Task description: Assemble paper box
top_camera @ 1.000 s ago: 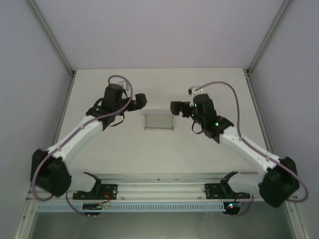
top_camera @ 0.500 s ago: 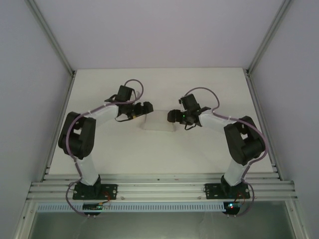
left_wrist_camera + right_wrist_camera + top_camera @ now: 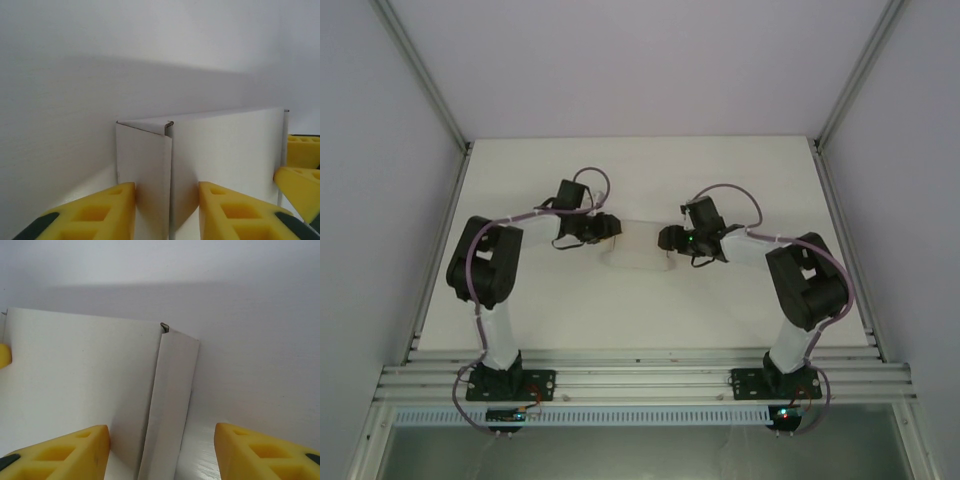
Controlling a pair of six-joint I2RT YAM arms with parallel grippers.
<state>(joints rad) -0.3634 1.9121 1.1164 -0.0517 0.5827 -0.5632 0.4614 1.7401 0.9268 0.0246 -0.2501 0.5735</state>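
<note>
Paper box (image 3: 640, 247) on white table (image 3: 720, 310) (lilac walls (image 3: 620, 60)); left hand (image 3: 613, 226), right hand (image 3: 665, 238) half-open, straddling end flaps.

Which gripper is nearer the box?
Left, narrowly. The left gripper straddles a corner at the left end of the box, with slim gaps beside its fingers. The right gripper straddles the right end flap with wider jaws, one finger well clear of the cardboard.

soft even light, slightly blurry overhead; paper box (image 3: 225, 150) casts broad grey shadow.
</note>
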